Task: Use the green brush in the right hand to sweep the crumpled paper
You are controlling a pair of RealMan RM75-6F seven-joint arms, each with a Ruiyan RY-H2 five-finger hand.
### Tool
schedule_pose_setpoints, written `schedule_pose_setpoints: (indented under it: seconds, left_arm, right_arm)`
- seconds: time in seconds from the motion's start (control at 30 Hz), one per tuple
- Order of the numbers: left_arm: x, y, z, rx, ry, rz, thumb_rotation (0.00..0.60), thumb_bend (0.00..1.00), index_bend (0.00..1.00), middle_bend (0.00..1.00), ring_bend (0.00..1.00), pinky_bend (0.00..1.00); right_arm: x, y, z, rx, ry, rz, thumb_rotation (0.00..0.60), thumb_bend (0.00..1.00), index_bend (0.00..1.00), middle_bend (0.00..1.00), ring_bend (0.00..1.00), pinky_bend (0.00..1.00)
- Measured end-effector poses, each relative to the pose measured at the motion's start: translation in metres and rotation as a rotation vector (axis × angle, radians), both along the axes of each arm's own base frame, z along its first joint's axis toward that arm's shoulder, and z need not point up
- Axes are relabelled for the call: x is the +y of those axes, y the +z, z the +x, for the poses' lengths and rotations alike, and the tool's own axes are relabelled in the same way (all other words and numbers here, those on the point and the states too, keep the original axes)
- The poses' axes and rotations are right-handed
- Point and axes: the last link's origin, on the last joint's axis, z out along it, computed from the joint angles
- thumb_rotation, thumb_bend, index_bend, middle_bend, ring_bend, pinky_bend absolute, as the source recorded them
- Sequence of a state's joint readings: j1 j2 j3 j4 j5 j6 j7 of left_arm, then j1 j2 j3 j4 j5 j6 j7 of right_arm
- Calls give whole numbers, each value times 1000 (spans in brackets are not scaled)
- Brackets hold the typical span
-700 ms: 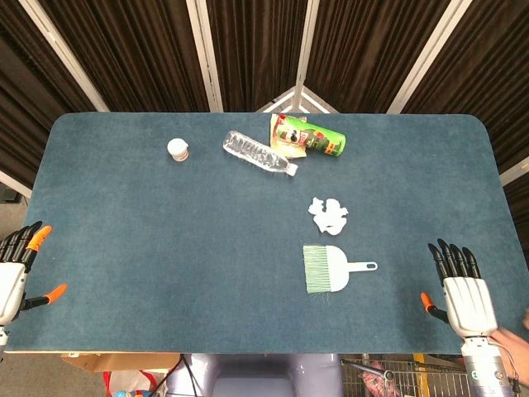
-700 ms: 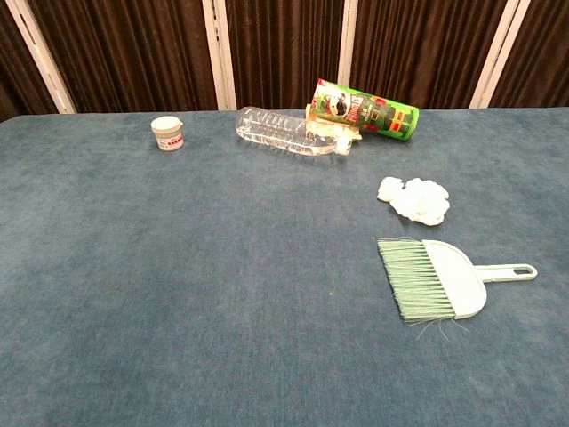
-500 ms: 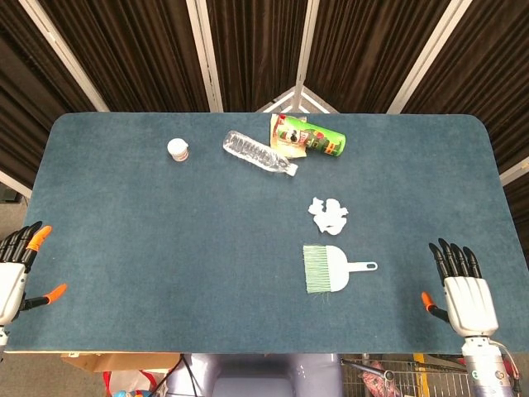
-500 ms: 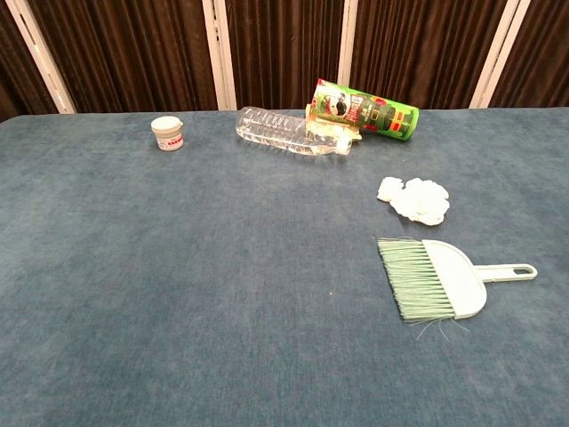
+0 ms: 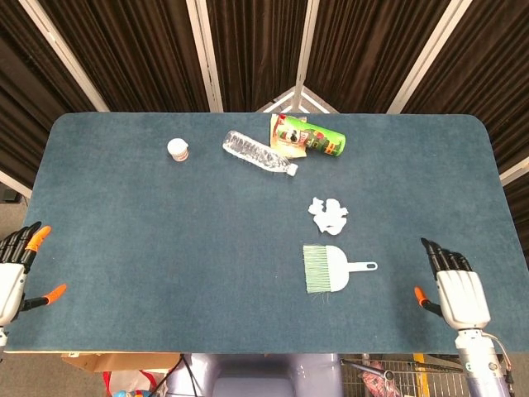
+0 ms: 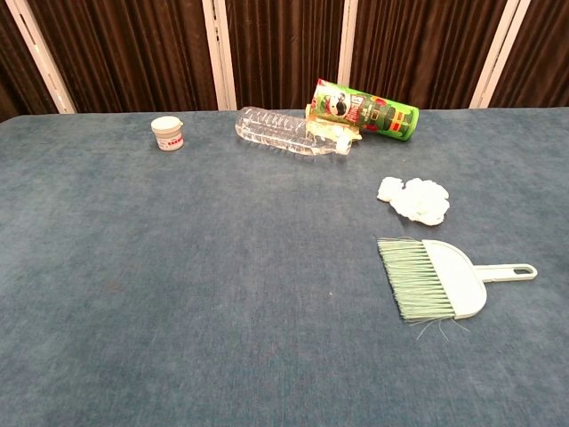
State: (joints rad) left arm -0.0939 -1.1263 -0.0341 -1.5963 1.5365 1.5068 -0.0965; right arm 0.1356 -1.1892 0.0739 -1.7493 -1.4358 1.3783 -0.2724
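A clear plastic bottle [image 5: 259, 153], apparently empty, lies on its side beside a toppled green chip can [image 5: 312, 138] whose label shows a mascot face, and the print on the small white jar [image 5: 178, 149] is too small to read. The green brush [image 5: 331, 269] lies flat on the table [image 5: 149, 240], bristles leftward, just short of the crumpled paper [image 5: 328, 214]. Both the right hand [image 5: 453, 288] and left hand [image 5: 15, 273] hover above the near table edge, fingers extended and holding nothing

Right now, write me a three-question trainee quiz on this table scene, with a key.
1. True or false: the right hand holds the green brush.
2. What lies just beyond the brush? A) crumpled paper B) small white jar C) plastic bottle
3. Fill in: the brush handle points toward the robot's ___ hand.

Key: 1 false; 2 A; 3 right.
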Motion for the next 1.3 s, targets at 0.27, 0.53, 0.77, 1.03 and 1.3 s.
schedule_pose_setpoints:
  seconds: [0.27, 0.53, 0.77, 1.03, 1.3]
  left_arm:
    - [1, -2, 1, 2, -4, -5, 600, 0, 0, 0, 0, 17]
    - [0, 0, 1, -6, -6, -3, 600, 0, 0, 0, 0, 17]
    - [1, -1, 1, -8, -7, -11, 600, 0, 0, 0, 0, 16]
    - [1, -2, 2, -10, -10, -16, 600, 0, 0, 0, 0, 17]
    - [2, -2, 1, -13, -7, -18, 600, 0, 0, 0, 0, 17]
  right_arm:
    - [-27, -27, 10, 34, -9, 128, 600, 315, 271, 1000, 1000, 971]
    - [-51, -62, 15, 83, -66, 229, 600, 316, 324, 1000, 1000, 972]
    - [-65, -91, 21, 102, -102, 263, 600, 316, 346, 1000, 1000, 972]
    - [-75, -103, 20, 104, -119, 262, 600, 316, 431, 1000, 1000, 972]
    - [-79, -111, 19, 94, -128, 254, 600, 315, 465, 1000, 1000, 972]
